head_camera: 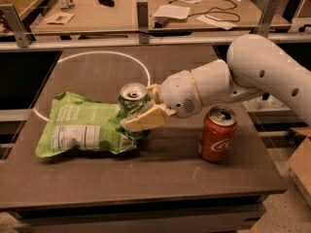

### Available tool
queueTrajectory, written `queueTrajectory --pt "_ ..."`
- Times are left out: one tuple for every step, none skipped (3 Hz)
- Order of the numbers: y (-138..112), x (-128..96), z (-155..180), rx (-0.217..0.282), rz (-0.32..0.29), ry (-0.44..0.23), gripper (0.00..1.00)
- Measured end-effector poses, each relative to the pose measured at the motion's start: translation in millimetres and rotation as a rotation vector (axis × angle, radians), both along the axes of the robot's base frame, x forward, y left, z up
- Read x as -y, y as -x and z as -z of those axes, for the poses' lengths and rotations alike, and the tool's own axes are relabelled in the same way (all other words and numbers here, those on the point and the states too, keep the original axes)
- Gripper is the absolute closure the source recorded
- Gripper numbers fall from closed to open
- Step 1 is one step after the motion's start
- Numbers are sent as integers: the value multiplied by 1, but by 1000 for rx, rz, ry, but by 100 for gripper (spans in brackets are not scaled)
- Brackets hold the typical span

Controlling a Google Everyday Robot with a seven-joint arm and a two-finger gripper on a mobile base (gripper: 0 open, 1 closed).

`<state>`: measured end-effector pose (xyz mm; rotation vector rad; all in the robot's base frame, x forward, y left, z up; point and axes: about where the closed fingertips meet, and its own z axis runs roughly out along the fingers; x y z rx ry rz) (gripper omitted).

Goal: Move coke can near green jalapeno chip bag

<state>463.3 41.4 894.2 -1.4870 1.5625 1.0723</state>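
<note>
The coke can (pixel 217 134) stands upright on the table at the right, red-orange with a silver top. The green jalapeno chip bag (pixel 80 127) lies flat at the left, its white label facing up. My gripper (pixel 137 111) is at the dark green soda can (pixel 132 97), which stands at the bag's right edge; the gripper partly covers that can's front. The gripper is well to the left of the coke can and does not touch it. The white arm (pixel 233 79) passes behind and above the coke can.
The dark table (pixel 160 178) carries a white ring marking (pixel 92 57) at the back left. Behind a metal rail (pixel 142 14) is a wooden desk with papers, cables and a bottle. The table's front edge is close below the bag and the coke can.
</note>
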Motion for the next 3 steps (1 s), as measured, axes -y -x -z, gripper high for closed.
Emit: queueTrajectory --pt "1 -2 0 1 -4 1 13" --pt "2 -4 -1 2 -8 2 0" --pt "2 -4 -1 2 -9 2 0"
